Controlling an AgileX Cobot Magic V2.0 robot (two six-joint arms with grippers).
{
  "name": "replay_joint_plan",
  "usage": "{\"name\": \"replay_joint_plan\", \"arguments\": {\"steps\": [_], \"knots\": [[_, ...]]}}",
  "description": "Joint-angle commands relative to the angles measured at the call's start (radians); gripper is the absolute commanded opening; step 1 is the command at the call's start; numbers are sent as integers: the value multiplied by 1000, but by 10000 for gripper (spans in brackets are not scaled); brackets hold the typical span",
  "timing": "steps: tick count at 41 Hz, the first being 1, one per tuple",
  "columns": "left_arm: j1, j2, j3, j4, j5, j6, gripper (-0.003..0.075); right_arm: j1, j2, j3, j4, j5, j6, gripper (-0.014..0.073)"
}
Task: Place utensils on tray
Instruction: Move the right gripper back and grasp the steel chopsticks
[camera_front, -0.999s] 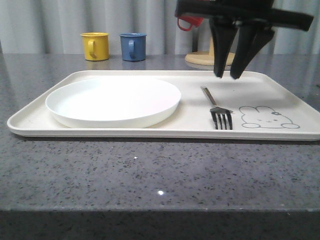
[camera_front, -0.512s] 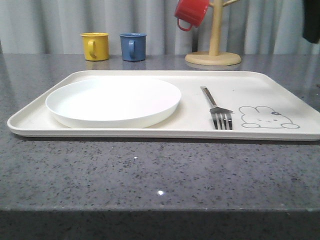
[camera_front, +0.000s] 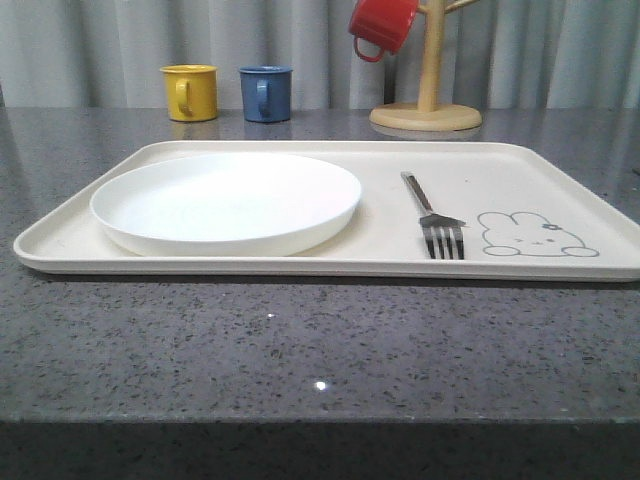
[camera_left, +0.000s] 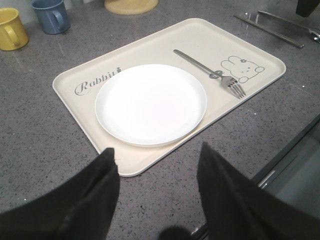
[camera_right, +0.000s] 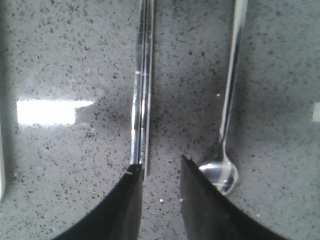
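Note:
The cream tray (camera_front: 540, 170) holds the white plate (camera_front: 226, 200) on its left half and the silver fork (camera_front: 432, 215) next to the bunny drawing. In the left wrist view the tray (camera_left: 165, 42), plate (camera_left: 150, 102) and fork (camera_left: 210, 72) lie ahead of my left gripper (camera_left: 157, 148). It hangs open and empty above the tray's near corner. The pair of chopsticks (camera_right: 142, 85) and the spoon (camera_right: 227, 120) lie side by side on the grey counter, off the tray. My right gripper (camera_right: 160, 163) is open low over them, one fingertip at the chopsticks' end, the other by the spoon's bowl.
A yellow mug (camera_front: 190, 92) and a blue mug (camera_front: 266, 93) stand behind the tray. A red mug (camera_front: 382, 25) hangs on a wooden mug tree (camera_front: 428, 100). The counter's front edge (camera_left: 290, 150) runs close to the tray.
My right gripper hung open over the tray's right part a second ago; it has moved off to the right, out of the front view. The fork and plate have not moved.

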Motion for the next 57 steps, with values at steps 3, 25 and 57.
{"name": "replay_joint_plan", "arguments": {"steps": [3, 25, 57], "knots": [[-8, 8, -23, 3, -76, -9, 355, -7, 22, -21, 5, -15, -22, 231], [-8, 8, -23, 3, -76, -9, 355, -7, 133, -21, 44, -95, -22, 230], [-8, 8, -23, 3, -76, -9, 355, -7, 150, -50, 77, -44, -22, 50]]}}
